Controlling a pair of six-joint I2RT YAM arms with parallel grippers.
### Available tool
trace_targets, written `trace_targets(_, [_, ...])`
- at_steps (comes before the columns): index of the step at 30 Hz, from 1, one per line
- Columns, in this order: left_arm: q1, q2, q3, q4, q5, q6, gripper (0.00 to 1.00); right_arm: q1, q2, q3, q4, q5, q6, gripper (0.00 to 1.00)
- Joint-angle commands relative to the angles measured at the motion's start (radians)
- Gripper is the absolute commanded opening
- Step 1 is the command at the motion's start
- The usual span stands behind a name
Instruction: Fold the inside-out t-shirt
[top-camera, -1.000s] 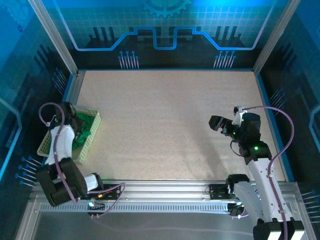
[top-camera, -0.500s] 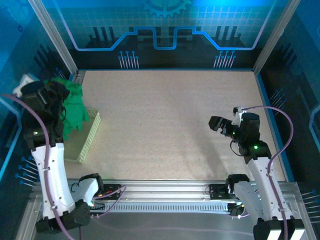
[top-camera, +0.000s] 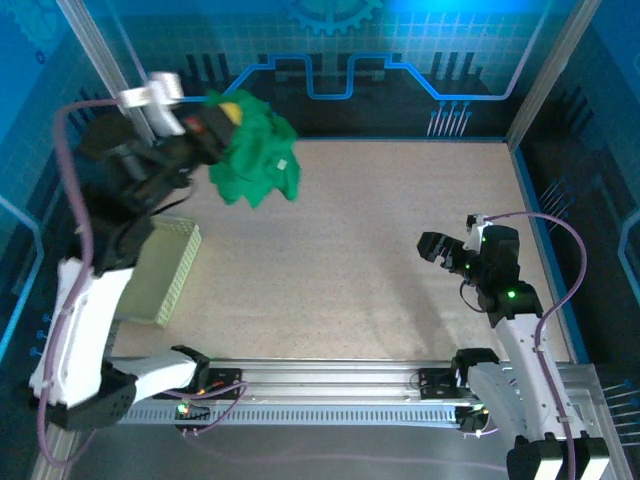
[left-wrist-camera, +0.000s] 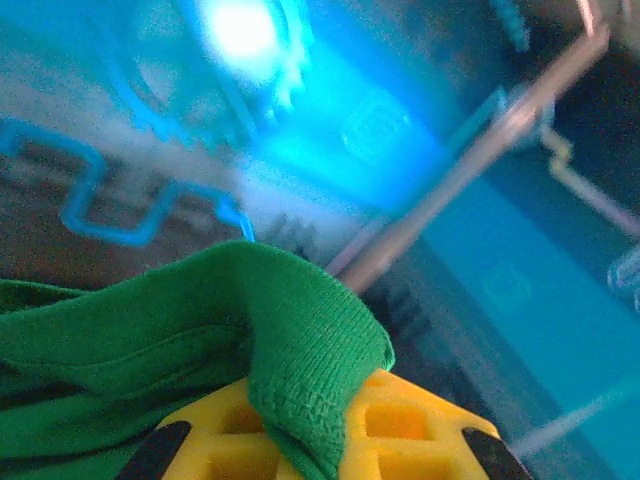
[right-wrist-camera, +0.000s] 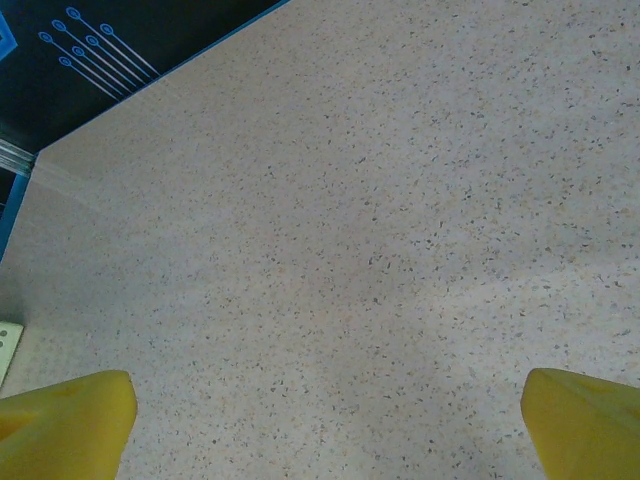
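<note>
The left gripper (top-camera: 226, 112) is clenched on a fold of the inside-out t-shirt (top-camera: 256, 165), with its yellow fingers (left-wrist-camera: 400, 430) under the green hem. A second ago the shirt lay in the basket (top-camera: 168, 272). Now it hangs bunched in the air over the table's (top-camera: 350, 280) far-left corner. The right gripper (top-camera: 441, 249) stays spread wide, unmoved near the right edge.

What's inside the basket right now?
The visible part of the basket is bare pale floor, no cloth. Its left side is hidden by the left arm. The t-shirt hangs from the shut left gripper.
</note>
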Motion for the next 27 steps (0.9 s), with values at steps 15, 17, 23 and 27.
trace_targets(15, [-0.296,0.169,-0.625,0.087,-0.157,-0.003,0.12,0.092,0.094,0.045,-0.062,0.08,0.005,1.0])
trace_targets(17, [-0.278,0.144,-0.732,0.074,-0.166,-0.004,0.22,0.132,0.131,0.051,-0.052,0.101,0.008,1.0])
trace_targets(23, [-0.27,0.072,-0.925,0.028,-0.24,-0.027,0.64,0.272,0.294,0.108,-0.039,0.183,-0.004,1.0])
trace_targets(27, [-0.232,-0.004,-0.995,0.068,-0.245,-0.044,0.81,0.359,0.416,0.194,-0.055,0.247,-0.03,1.0])
